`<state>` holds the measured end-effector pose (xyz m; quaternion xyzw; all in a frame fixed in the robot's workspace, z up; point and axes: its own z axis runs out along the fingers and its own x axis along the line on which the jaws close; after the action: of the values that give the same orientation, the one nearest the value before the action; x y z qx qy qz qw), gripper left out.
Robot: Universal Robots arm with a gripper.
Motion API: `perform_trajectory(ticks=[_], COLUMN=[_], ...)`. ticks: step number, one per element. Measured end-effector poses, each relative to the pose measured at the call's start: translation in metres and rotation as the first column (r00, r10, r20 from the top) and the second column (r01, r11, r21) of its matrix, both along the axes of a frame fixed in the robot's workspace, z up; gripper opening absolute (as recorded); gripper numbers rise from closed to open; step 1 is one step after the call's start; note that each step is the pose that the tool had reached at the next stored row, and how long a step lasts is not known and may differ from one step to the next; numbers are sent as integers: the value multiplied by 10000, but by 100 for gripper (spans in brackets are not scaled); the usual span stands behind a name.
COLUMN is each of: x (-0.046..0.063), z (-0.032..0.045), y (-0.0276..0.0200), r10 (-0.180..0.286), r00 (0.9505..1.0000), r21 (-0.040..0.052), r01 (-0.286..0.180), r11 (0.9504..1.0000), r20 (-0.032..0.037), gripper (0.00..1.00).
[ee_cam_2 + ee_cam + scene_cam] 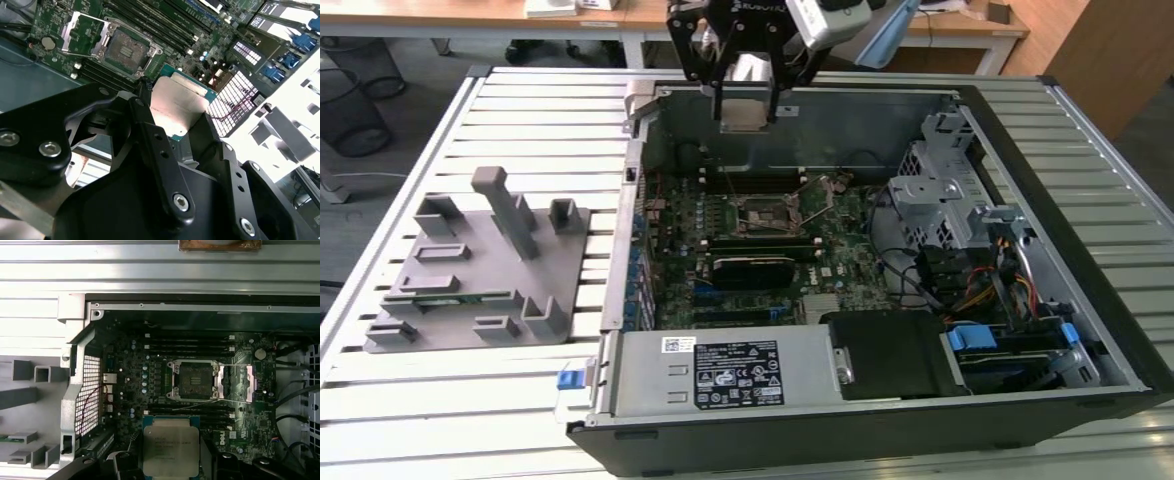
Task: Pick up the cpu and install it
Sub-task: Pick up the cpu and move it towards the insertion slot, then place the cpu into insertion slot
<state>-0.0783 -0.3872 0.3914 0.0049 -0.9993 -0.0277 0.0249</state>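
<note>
The cpu (744, 115) is a flat square chip with a silvery top, and it hangs high above the open computer case near its far wall. My gripper (747, 98) is shut on it, one black finger on each side. In both wrist views the cpu (181, 102) (170, 446) sits between the fingers (150, 135), metal face toward the cameras. Below lies the motherboard's bare cpu socket (767, 213) (125, 50) (194, 381), with its metal load plate (235, 384) swung open beside it. The chip is well clear of the socket.
A grey plastic fixture tray (467, 270) with upright posts stands on the slatted table at the exterior view's left. Inside the case (1067, 250), black RAM sticks (754, 240) flank the socket. A drive cage (941, 190) and cables fill the exterior view's right. The power supply (720, 375) is nearest.
</note>
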Motion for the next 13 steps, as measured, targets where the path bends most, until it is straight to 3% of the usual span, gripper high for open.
perform_trajectory(ticks=[13], x=[102], z=[-5], y=[0], r10=[-11], r00=[10000], r21=[-21], r01=[11], r11=[10000], r20=[2], gripper=[54])
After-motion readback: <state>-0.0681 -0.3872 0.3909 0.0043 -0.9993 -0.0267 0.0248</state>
